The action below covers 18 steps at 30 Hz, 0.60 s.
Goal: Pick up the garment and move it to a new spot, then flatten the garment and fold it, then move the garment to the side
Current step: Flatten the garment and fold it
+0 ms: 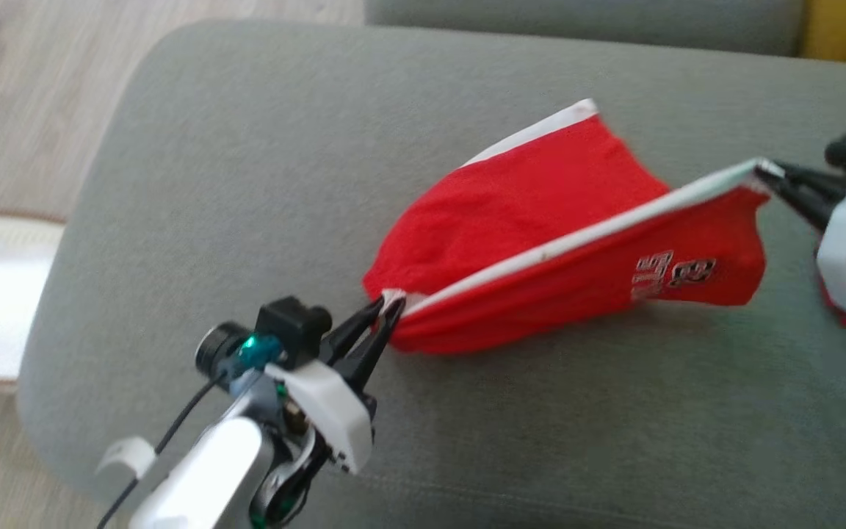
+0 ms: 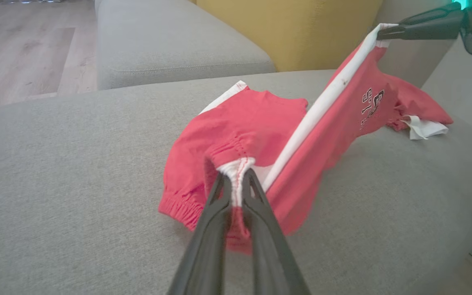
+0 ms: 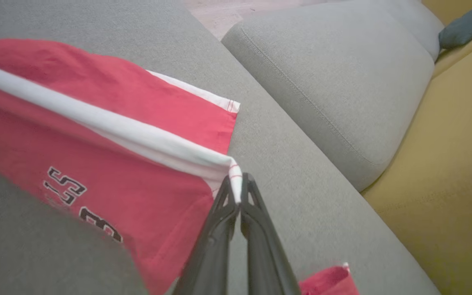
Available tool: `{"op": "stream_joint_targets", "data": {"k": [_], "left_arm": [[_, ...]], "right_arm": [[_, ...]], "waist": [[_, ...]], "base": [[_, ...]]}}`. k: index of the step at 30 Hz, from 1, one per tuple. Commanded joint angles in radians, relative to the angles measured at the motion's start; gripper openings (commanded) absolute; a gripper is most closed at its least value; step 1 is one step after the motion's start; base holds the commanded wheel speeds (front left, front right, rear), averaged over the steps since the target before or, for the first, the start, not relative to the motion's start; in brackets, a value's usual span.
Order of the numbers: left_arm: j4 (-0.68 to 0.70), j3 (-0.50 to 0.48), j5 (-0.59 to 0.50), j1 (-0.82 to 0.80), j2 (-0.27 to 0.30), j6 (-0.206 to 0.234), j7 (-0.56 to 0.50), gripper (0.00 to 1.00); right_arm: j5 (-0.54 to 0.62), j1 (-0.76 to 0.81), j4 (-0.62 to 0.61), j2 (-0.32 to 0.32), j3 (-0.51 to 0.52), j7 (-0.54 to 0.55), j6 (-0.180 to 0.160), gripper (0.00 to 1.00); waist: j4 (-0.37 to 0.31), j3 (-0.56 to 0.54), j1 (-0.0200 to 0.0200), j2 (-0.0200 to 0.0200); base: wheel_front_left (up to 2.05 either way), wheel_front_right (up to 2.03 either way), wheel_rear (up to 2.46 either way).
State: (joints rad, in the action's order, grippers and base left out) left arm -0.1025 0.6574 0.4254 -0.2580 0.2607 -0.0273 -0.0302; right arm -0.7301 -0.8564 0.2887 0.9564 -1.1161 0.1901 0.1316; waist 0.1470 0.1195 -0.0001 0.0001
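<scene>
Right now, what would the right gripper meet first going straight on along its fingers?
The red garment: the right gripper is shut on its white-edged corner. Beyond, probably the grey sofa cushion.

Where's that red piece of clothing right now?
In the head view the red garment sits mid-right on the grey sofa cushion, stretched between the left hand pinching one end and the right hand holding the other up.

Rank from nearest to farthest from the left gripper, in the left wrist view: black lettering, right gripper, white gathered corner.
1. White gathered corner: centre, in its grip.
2. Black lettering: upper right.
3. Right gripper: top right.
</scene>
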Motion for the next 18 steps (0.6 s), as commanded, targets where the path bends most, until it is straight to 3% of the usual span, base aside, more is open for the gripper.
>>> {"op": "stream_joint_targets", "data": {"k": [1, 18], "left_arm": [[0.009, -0.051, 0.002, -0.066, 0.007, -0.002, 0.011, 0.0], [-0.297, -0.023, -0.033, -0.362, -0.113, -0.046, 0.079, 0.0]], "right_arm": [[0.01, -0.031, 0.015, 0.02, 0.015, 0.011, -0.001, 0.0], [0.035, -0.325, 0.217, -0.08, -0.125, 0.037, -0.001, 0.0]], "waist": [[0.05, 0.046, 0.0001, -0.0001], [0.16, 0.221, 0.0001, -0.0001]], "base": [[0.0, 0.0, 0.0], [0.0, 0.0, 0.0]]}}
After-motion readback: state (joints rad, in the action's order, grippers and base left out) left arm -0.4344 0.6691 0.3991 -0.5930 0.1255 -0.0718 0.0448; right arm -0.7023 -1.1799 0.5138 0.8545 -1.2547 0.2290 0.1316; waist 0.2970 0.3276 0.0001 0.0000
